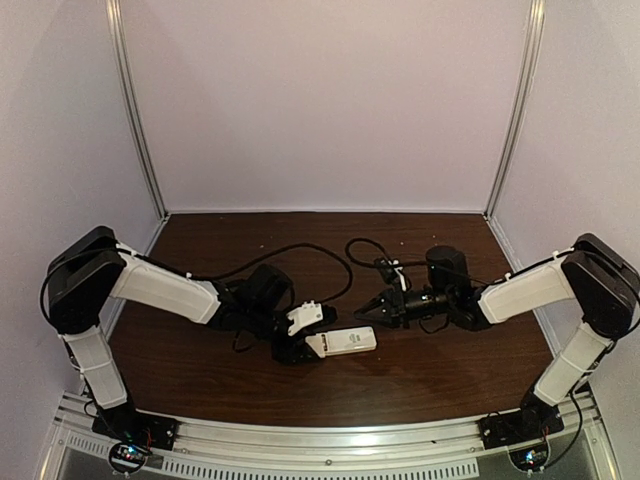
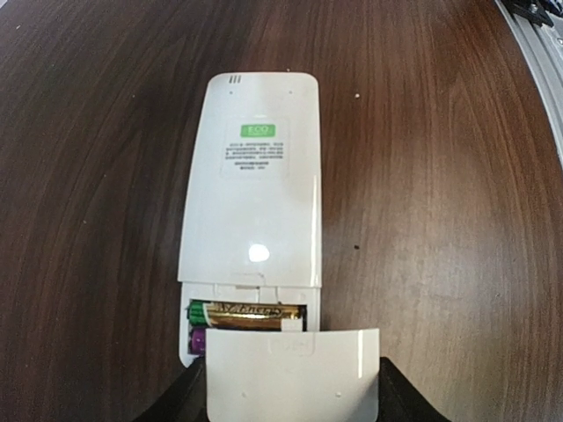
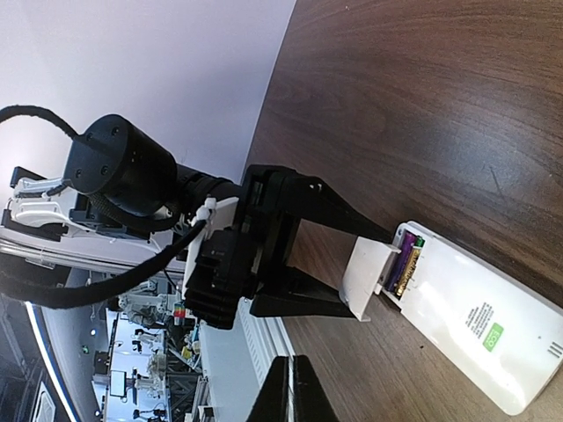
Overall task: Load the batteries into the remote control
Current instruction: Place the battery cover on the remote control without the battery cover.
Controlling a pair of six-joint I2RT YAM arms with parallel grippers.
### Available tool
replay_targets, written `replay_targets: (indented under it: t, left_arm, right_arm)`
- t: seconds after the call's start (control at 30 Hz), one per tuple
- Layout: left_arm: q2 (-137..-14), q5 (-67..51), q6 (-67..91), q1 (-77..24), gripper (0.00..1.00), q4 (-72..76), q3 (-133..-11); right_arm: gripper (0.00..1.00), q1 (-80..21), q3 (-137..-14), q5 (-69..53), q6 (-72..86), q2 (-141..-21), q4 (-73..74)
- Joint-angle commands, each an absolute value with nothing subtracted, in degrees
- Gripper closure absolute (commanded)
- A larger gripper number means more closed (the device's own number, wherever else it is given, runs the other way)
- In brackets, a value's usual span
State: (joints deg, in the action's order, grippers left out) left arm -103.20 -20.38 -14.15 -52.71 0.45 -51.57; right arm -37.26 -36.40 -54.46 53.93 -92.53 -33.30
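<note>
The white remote control (image 2: 251,189) lies back-up on the dark wooden table, a green ECO label on it; it also shows in the overhead view (image 1: 345,341) and the right wrist view (image 3: 479,321). Its battery bay is uncovered. Two batteries lie inside side by side: a gold one with a green end (image 2: 251,315) and a purple one (image 2: 198,339), mostly hidden. My left gripper (image 2: 295,400) is shut on the white battery cover (image 2: 295,374), held tilted at the bay's end (image 3: 363,280). My right gripper (image 3: 293,362) hovers shut and empty a little right of the remote (image 1: 360,315).
Black cables (image 1: 300,255) loop over the table behind both wrists. The metal rail (image 1: 330,440) with the arm bases runs along the near edge. White walls with metal corner posts (image 1: 135,110) close in the back and sides.
</note>
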Motion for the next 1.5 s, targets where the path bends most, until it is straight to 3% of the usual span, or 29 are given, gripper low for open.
replay_targets:
  t: [0.0, 0.83, 1.47]
  left_arm:
    - [-104.35, -21.23, -15.68, -52.47, 0.48, 3.28, -53.72]
    - [-108.84, -21.56, -18.1, -51.06, 0.44, 0.27, -56.69]
    - [-112.04, -21.11, -18.89, -51.07, 0.33, -3.26, -58.16]
  right_arm:
    - [0.95, -37.26, -35.76, -55.89, 55.72, -93.64, -37.83]
    - [0.96, -37.46, -36.56, -56.75, 54.83, -93.96, -36.49]
    - [0.96, -37.27, -37.05, -56.84, 53.74, -94.02, -35.21]
